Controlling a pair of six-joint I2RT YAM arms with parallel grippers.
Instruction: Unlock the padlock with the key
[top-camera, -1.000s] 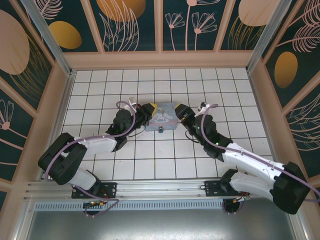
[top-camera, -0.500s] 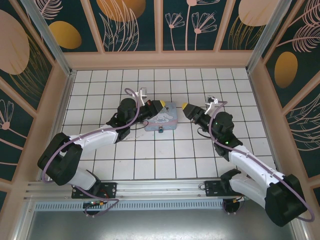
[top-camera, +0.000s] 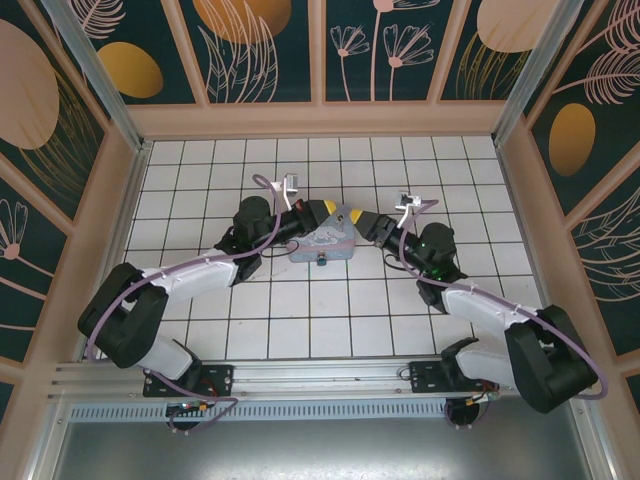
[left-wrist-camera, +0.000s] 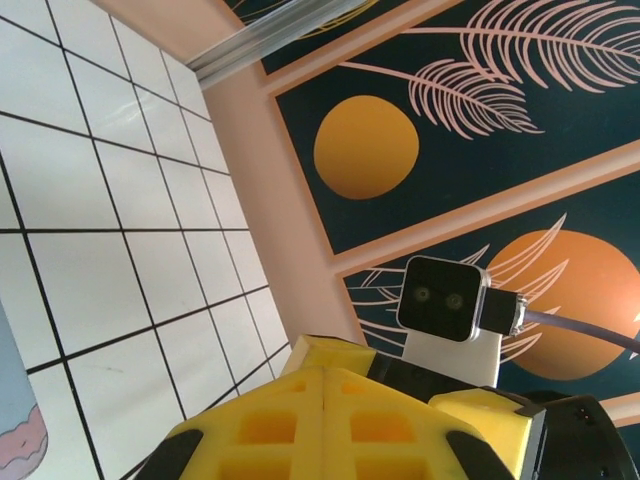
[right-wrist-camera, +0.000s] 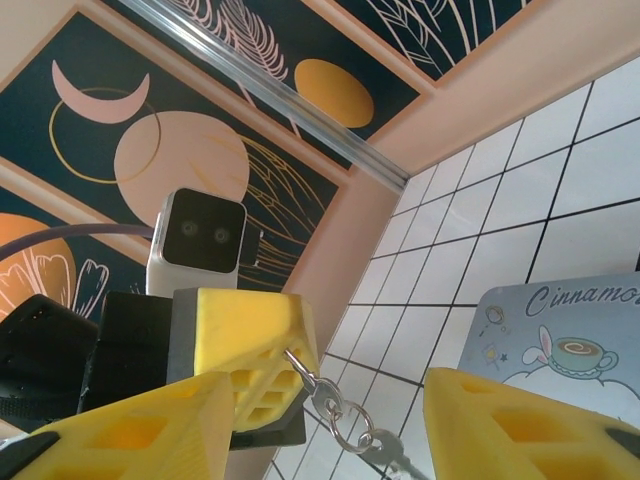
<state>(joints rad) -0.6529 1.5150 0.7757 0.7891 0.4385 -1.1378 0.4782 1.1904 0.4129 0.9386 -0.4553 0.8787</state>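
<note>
L claw (right-wrist-camera: 258, 368) shut, pinching key (right-wrist-camera: 390, 456); key dangles at 5 o'clock of tips, between fingers of wide-open, empty R claw (right-wrist-camera: 330, 392).

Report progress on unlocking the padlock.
Done: the key hangs by its ring from the shut left gripper. In hand: the right gripper faces that ring, jaws open. Left: the padlock at the near edge of the tin is untouched; key not inserted.

Both arms (top-camera: 195, 278) black and white, lilac cables (right-wrist-camera: 70, 238) — yellow grid-ribbed fingers (right-wrist-camera: 520, 420), white two-lensed wrist cameras (left-wrist-camera: 443, 297)
</note>
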